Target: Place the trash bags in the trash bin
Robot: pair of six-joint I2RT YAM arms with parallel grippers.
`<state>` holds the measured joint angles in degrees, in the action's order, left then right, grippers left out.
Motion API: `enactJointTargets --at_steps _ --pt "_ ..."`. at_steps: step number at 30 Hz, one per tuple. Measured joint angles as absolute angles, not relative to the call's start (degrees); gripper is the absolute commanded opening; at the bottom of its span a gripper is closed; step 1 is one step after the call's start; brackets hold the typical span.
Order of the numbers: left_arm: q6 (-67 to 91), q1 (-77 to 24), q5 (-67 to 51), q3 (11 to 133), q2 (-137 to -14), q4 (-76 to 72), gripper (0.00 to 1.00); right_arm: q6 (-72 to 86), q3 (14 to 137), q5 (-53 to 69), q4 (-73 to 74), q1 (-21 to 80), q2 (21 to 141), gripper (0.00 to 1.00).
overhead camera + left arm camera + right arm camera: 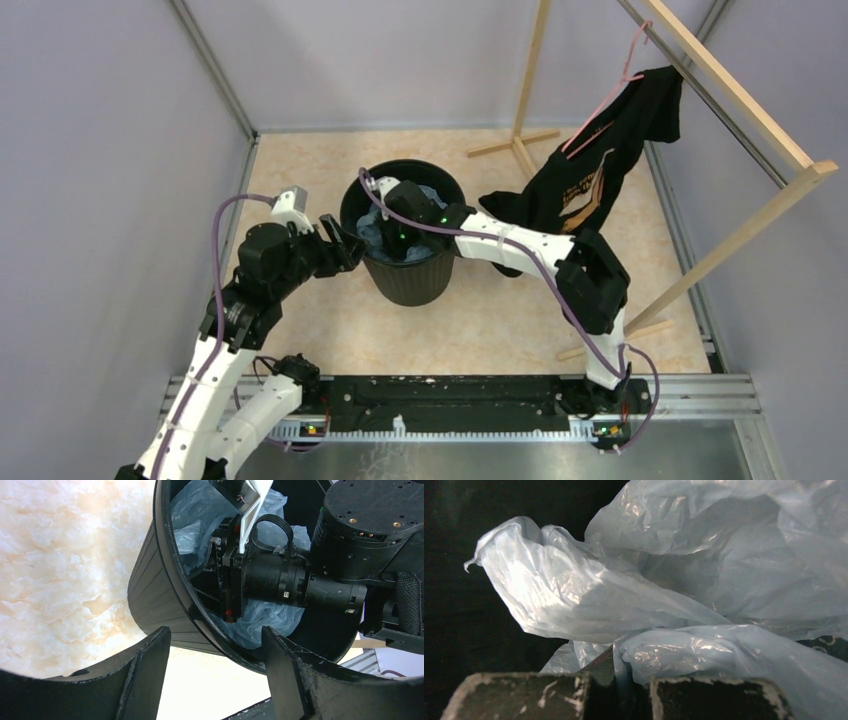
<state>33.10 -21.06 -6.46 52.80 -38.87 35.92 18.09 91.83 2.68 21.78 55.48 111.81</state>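
Right jaws are clamping a fold of the pale blue trash bag (664, 595), down inside the trash bin (412, 280) standing between the arms; left jaws are gaping, just outside the bin's rim. I'm judging this as the stuffing step, with release and a clean lift-out coming next. Right gripper (400, 232) is pointing down into the bin; left gripper (215, 637) is hovering level beside it.

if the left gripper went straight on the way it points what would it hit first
Most likely the near rim of the round black plastic trash bin, which lies just ahead of the open left gripper, though depth is unclear.
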Motion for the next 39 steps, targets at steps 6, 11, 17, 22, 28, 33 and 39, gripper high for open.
enactJointTargets --at_steps 6,11,17,22,28,33,39 --pt "32.4 -21.1 -6.0 52.9 -38.4 36.3 0.76 18.1 91.5 1.7 22.2 55.3 108.5 0.00" --pt "30.9 -21.0 -4.8 55.1 -37.2 38.2 0.90 19.4 89.1 2.2 19.6 55.0 99.3 0.00" --pt "29.8 -21.0 -5.6 61.8 -35.3 37.8 0.99 22.7 84.3 3.2 12.6 53.7 89.9 0.00" --pt "30.3 -21.1 -7.9 65.3 -37.0 35.6 0.98 24.7 81.6 4.0 10.0 52.7 88.5 0.00" --pt "34.7 -21.1 -7.0 69.0 -44.7 33.8 0.87 26.2 80.9 6.0 9.0 52.6 88.5 0.00" --pt "36.5 -21.1 -8.2 72.8 -53.4 32.6 0.84 27.7 78.9 7.3 7.4 52.6 88.3 0.00" --pt "37.4 -21.1 -11.3 72.6 -59.4 30.7 0.67 28.3 78.0 8.3 7.2 52.6 88.2 0.00"
